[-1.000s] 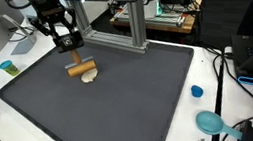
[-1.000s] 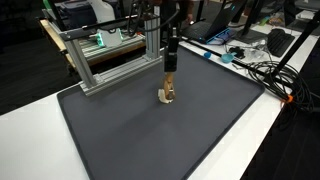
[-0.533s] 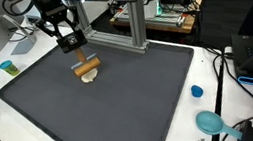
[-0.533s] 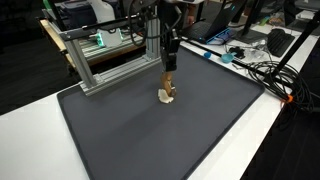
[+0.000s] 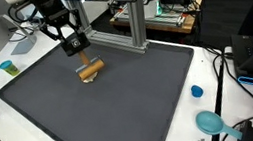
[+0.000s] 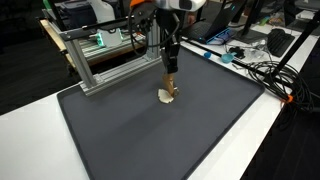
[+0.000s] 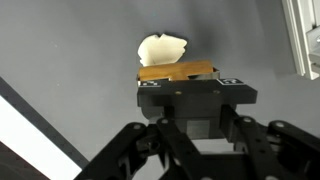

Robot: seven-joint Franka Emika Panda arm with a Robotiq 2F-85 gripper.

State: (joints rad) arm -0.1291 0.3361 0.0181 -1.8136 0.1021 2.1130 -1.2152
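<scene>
My gripper (image 5: 75,46) hangs over the far part of a dark grey mat (image 5: 122,107) and is shut on a wooden tool (image 5: 89,68). The tool's brown end rests on a small cream lump (image 5: 87,77) lying on the mat. In the other exterior view the gripper (image 6: 170,56) holds the tool (image 6: 171,78) almost upright above the lump (image 6: 167,97). The wrist view shows the wooden tool (image 7: 178,72) just past my shut fingertips (image 7: 195,88), with the cream lump (image 7: 160,48) beyond it.
An aluminium frame (image 5: 125,25) stands at the mat's far edge, close behind the gripper; it also shows in the other exterior view (image 6: 100,60). A small blue cup (image 5: 7,67), a blue cap (image 5: 196,91), a teal object (image 5: 211,121) and cables (image 6: 265,70) lie on the white table around the mat.
My gripper and the wooden tool have shifted slightly along the mat. The lump has barely moved.
</scene>
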